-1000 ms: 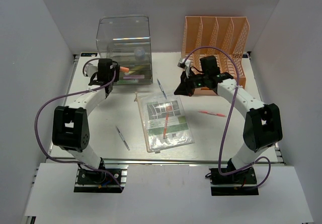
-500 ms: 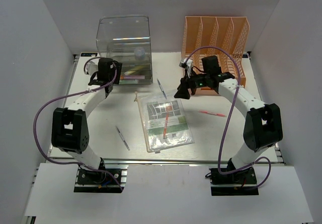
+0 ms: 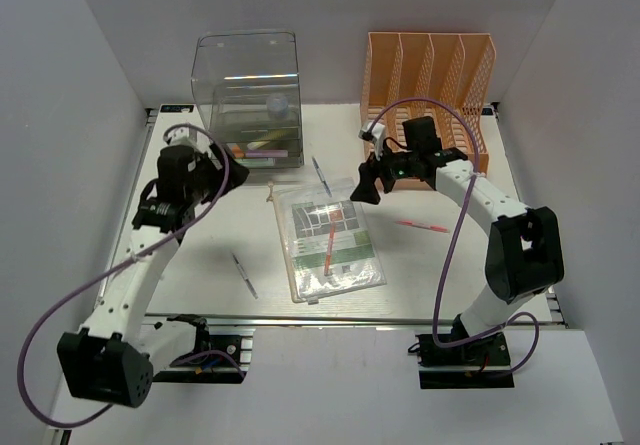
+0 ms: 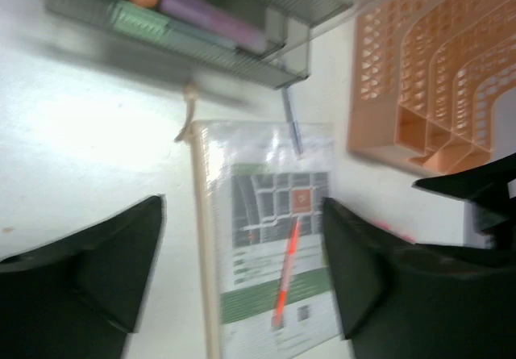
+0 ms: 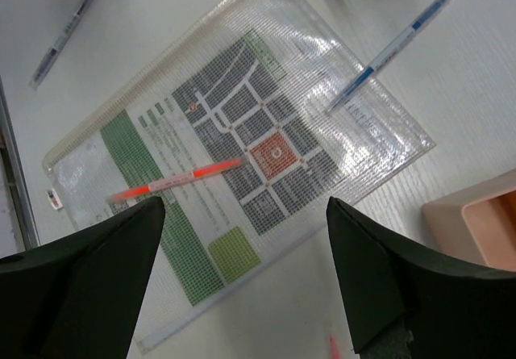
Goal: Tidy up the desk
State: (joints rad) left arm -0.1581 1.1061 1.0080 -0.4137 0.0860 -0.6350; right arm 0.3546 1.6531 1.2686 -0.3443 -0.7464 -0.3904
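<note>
The white desk (image 3: 200, 255) carries a clear mesh pouch (image 3: 330, 237) of printed sheets at its middle, with an orange pen (image 3: 328, 248) lying on top. My left gripper (image 3: 213, 177) hovers open in front of the clear drawer box (image 3: 247, 95), nothing between its fingers (image 4: 105, 270). In the left wrist view the pouch (image 4: 266, 238) lies below the open jaws. My right gripper (image 3: 362, 187) hangs open over the pouch's far right corner, just left of the orange file rack (image 3: 430, 75). Its fingers (image 5: 387, 270) are wide apart above the pouch (image 5: 234, 165) and the orange pen (image 5: 177, 179).
A blue pen (image 3: 320, 175) lies beyond the pouch, a grey pen (image 3: 243, 273) to its left and a red pen (image 3: 420, 226) to its right. The drawer box's lowest drawer (image 4: 201, 24) holds orange, green and purple items.
Both grippers have opened wide. My left arm has drawn back from the drawer box toward the left and near side. My right gripper has shifted slightly toward the pouch.
</note>
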